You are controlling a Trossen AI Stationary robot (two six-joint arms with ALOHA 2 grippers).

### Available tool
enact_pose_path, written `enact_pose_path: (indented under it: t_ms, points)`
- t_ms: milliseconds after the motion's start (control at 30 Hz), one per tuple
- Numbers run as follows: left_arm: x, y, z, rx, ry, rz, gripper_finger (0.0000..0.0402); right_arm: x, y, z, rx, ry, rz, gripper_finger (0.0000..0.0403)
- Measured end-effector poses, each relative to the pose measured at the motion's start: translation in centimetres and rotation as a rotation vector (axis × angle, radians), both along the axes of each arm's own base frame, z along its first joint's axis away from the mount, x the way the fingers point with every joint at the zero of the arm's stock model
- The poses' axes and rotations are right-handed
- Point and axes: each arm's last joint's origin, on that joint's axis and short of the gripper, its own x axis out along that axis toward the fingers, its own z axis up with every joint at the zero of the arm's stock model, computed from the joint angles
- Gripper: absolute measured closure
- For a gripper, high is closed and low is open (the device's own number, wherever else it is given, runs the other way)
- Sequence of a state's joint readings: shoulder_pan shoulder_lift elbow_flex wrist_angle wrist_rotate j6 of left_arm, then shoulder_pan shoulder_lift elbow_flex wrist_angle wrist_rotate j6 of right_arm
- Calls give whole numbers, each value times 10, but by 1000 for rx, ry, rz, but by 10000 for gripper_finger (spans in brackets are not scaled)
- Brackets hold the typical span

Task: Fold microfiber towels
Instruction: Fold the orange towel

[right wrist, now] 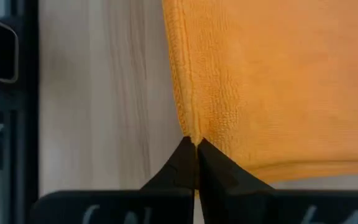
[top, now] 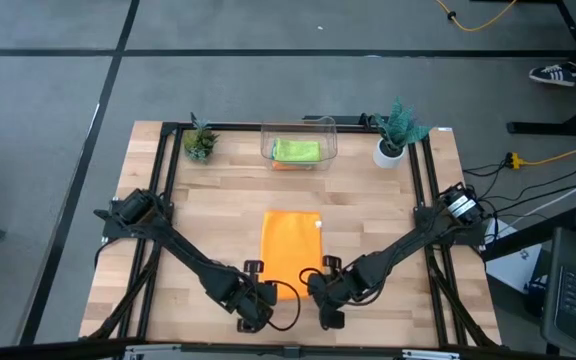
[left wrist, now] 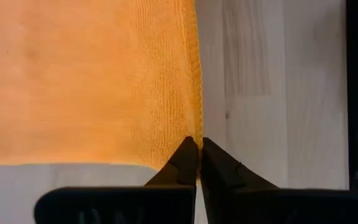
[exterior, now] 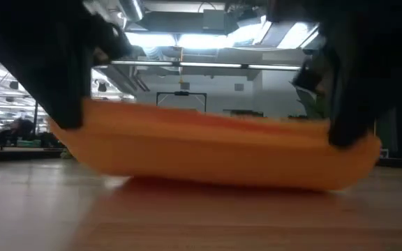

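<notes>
1. Orange towel (top: 291,246) lies with its near edge lifted, centre of the table (top: 218,195), lower middle of the high view; long side runs up-down in frame.
2. Left gripper (top: 265,297) at the towel's lower-left corner, fingers pressed together, pinching the towel's corner edge; the left wrist view shows its tips (left wrist: 197,149) shut on the hem.
3. Right gripper (top: 320,292) at the lower-right corner, also pinched shut on the towel's edge, tips (right wrist: 194,146) meeting at the hem in the right wrist view.
4. Low view: towel's near edge (exterior: 215,150) is raised off the wood at both ends, sagging in the middle, dark fingers on either end.
5. Clear bin (top: 299,143) at upper centre of the high view, with a lime green towel (top: 296,150) inside, something orange beneath it.
6. Two small potted plants: upper left (top: 200,142) and upper right (top: 396,130) of the table.
</notes>
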State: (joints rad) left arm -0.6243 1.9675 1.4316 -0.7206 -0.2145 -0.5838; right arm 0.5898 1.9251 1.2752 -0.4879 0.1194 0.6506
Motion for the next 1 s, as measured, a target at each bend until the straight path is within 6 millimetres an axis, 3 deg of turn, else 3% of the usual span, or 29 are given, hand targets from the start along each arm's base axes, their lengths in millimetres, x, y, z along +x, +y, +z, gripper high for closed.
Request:
enact_pose_path:
  t_ms: [233, 833, 1000]
  points:
    - [3, 5, 16, 111, -15, -3, 401, 2, -3, 20, -131, 15, -49, 401]
    - [18, 51, 16, 322, -5, 138, 401, 13, -46, 14, -412, 16, -195, 401]
    - [17, 66, 3, 345, 42, 163, 402, 20, -56, 4, -436, 49, -206, 401]
